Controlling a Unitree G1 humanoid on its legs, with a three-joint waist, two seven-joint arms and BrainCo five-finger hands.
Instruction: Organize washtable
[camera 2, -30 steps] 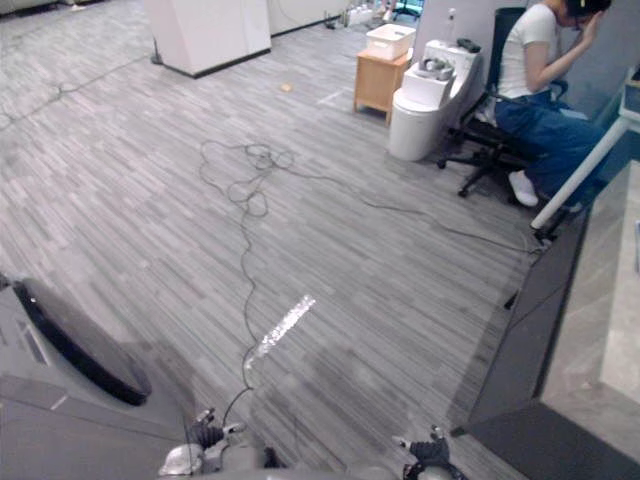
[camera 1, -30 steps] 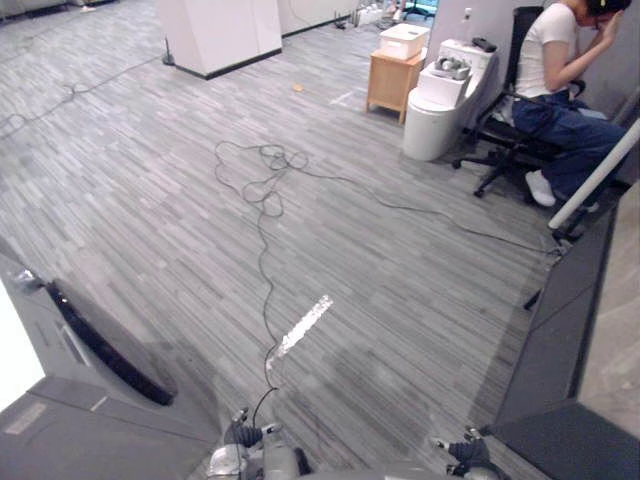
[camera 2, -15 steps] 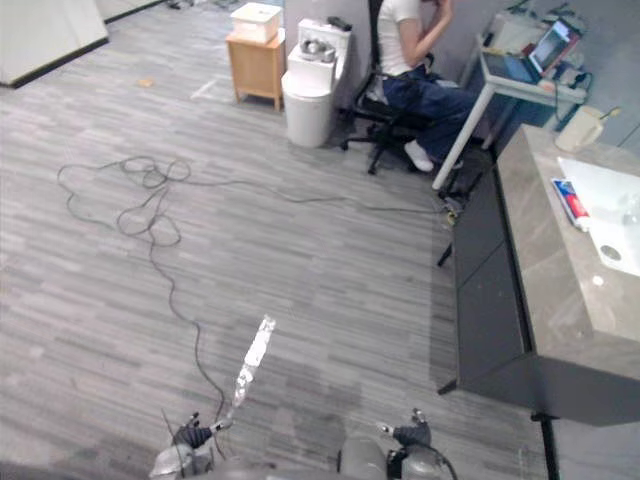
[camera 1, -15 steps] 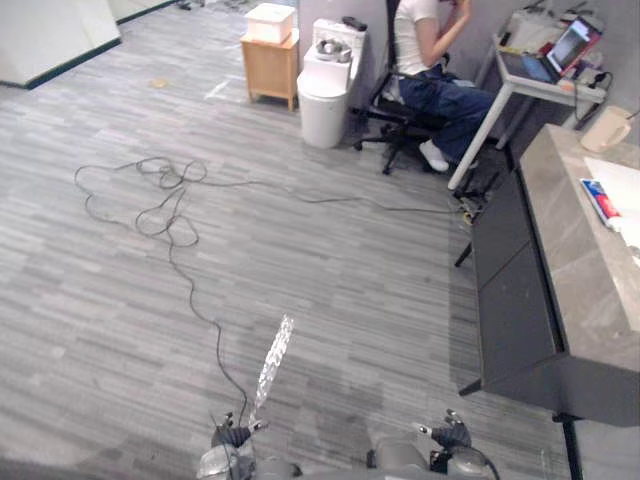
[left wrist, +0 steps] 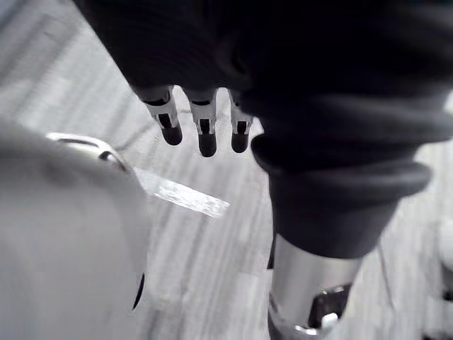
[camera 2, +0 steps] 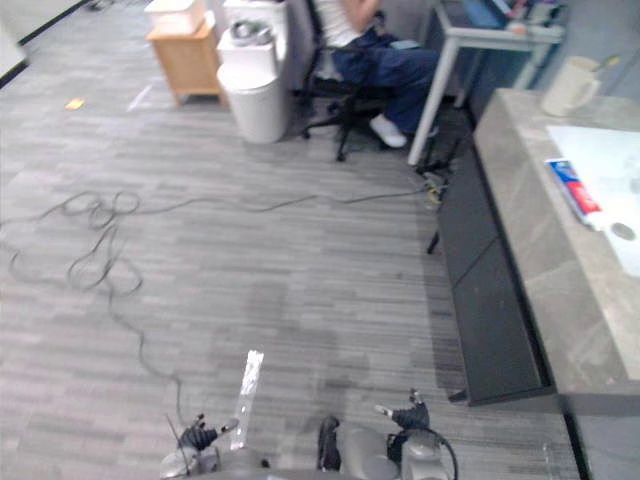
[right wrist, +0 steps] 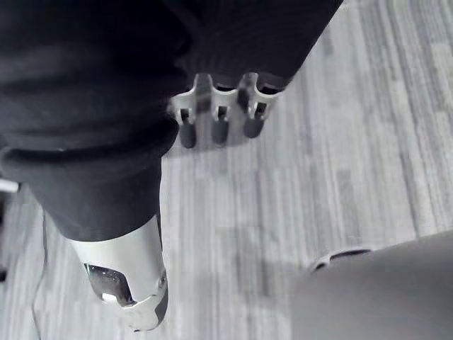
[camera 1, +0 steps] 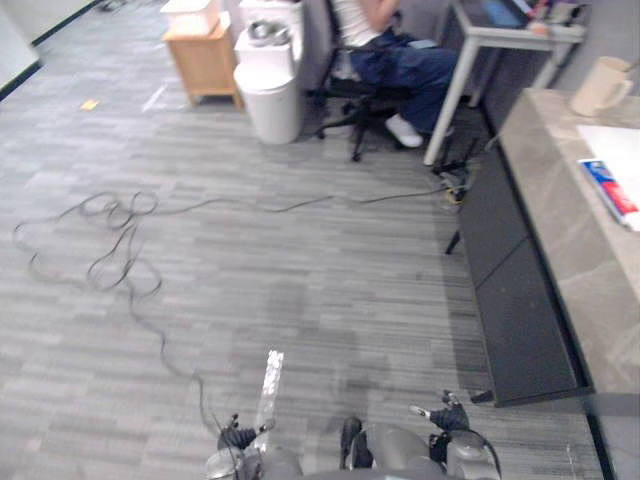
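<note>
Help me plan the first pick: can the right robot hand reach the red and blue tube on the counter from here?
Probably not. The right robot hand hangs low over the floor, while the tube lies well ahead on the counter. Nothing blocks it; stepping closer seems needed.

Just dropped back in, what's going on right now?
Nothing is being handled yet. The left robot hand and the right robot hand hang low over the grey floor, fingers relaxed and empty. The washtable stands ahead on the robot's right, out of reach for now, with a red-and-blue toothpaste box and a beige cup on its stone top. Beyond it a person sits at a desk.
</note>
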